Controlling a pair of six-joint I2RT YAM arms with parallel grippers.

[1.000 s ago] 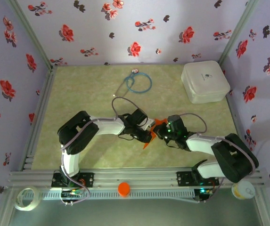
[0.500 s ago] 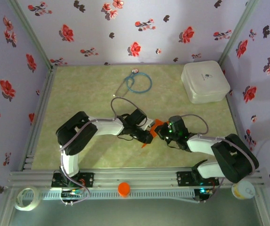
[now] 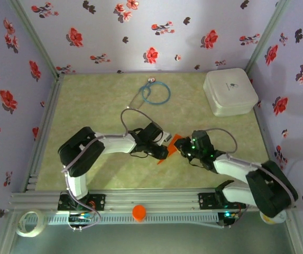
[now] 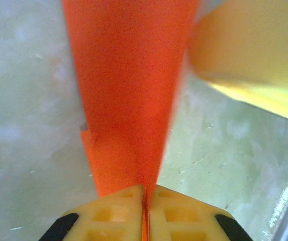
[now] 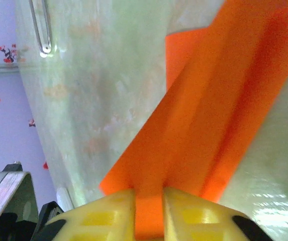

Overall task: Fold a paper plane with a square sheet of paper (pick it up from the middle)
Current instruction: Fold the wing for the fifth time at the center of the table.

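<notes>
**Position of the work.** The paper (image 3: 175,139) is at mid-table (image 3: 98,106), lifted between the two claws, which meet nose to nose over it. From above, its long axis runs on a diagonal, from the far right down to a point at the near left.

**Left claw** (image 4: 144,216). The fingers are pressed together on the paper's narrow end, with only a thin orange line between them. From this claw the paper runs straight ahead and widens as it goes, so its long axis is in line with the claw's reach.

**Right claw** (image 5: 149,213). The fingers stand a little apart with paper filling the gap. You cannot tell whether they are pinching it. From here the creases run away up and to the right.

**Next move.** Both claws are at the paper, but treat the left as the only sure hold. Make any press or pull along the creases, not across them.
</notes>
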